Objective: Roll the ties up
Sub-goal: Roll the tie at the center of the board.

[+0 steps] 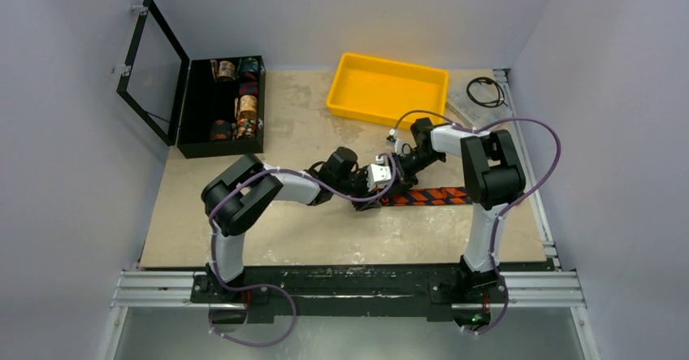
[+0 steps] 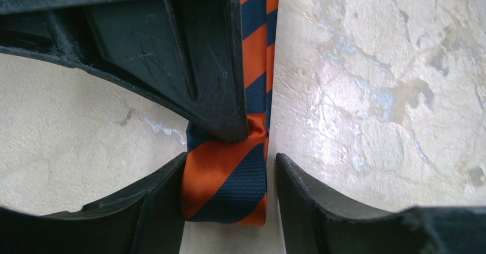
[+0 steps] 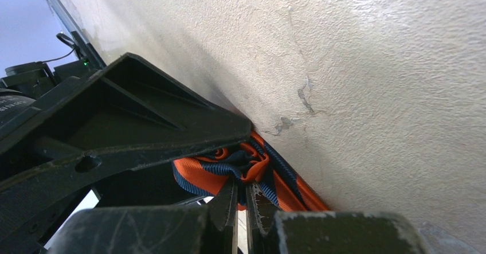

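The tie (image 1: 432, 196), striped orange and navy, lies flat on the table and runs right from where both grippers meet. In the left wrist view its folded end (image 2: 255, 65) sits between the fingers of my left gripper (image 2: 230, 160), which is open. The left finger touches the fabric's edge and the right finger stands a little off it. My right gripper (image 3: 241, 188) is shut on a bunched fold of the tie (image 3: 200, 174). One of its fingers (image 2: 172, 53) presses onto the fabric just above the left jaws. In the top view the left gripper (image 1: 367, 191) and right gripper (image 1: 392, 178) almost touch.
An open black case (image 1: 203, 100) with several patterned fabric rolls (image 1: 246, 108) stands at the back left, its lid (image 1: 150, 67) upright. A yellow tray (image 1: 388, 88) sits at the back centre. A black cable (image 1: 486, 92) lies at the back right corner.
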You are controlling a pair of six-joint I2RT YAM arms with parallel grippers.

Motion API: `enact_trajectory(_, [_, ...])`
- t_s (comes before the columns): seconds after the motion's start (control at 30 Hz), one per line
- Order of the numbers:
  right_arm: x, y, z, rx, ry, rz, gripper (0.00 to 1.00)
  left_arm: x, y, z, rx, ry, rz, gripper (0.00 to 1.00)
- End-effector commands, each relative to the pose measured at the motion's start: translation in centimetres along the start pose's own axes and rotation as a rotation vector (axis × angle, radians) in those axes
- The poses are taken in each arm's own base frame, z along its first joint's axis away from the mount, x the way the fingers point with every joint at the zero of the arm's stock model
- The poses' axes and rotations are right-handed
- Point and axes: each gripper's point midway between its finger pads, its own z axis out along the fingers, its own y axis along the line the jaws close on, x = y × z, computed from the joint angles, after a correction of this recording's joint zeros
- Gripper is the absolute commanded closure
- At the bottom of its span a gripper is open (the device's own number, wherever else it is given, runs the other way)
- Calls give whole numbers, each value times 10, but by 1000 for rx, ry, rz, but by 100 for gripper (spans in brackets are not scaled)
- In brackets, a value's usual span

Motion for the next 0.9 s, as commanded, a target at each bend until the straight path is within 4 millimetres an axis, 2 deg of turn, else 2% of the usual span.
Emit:
enact_trajectory(0.0, [6, -61, 20, 267, 51, -62, 100, 3, -9, 11, 37, -70, -64, 54])
enact_trajectory(0.17, [-5, -52, 26, 244, 25, -105, 100, 25, -6, 9, -1, 4, -62, 70])
enact_trajectory(0.33, [-32, -33, 30, 185, -33, -169, 100, 64, 5, -18, -101, 228, -7, 73])
enact_trajectory(0.4, [-39, -24, 29, 153, -33, -187, 100, 77, 4, -28, -103, 288, 19, 73])
enact_trajectory(0.43, [-41, -18, 27, 126, -36, -196, 94, 83, 2, -32, -99, 313, 27, 73])
enact_trajectory(0.57, [-39, 4, 5, 74, -71, -216, 71, 91, -1, -36, -84, 358, 18, 73])
enact_trajectory(0.67, [-30, 22, -11, 18, -100, -198, 60, 86, 1, -32, -83, 361, 5, 73])
enact_trajectory(0.73, [-22, 33, -16, -20, -107, -194, 58, 85, 1, -31, -78, 360, 5, 73])
enact_trajectory(0.8, [-14, 33, -15, -24, -96, -168, 59, 84, 1, -30, -70, 364, 7, 73])
enact_trajectory(0.87, [-9, 20, -9, -1, -84, -122, 70, 83, 0, -28, -56, 359, 9, 73])
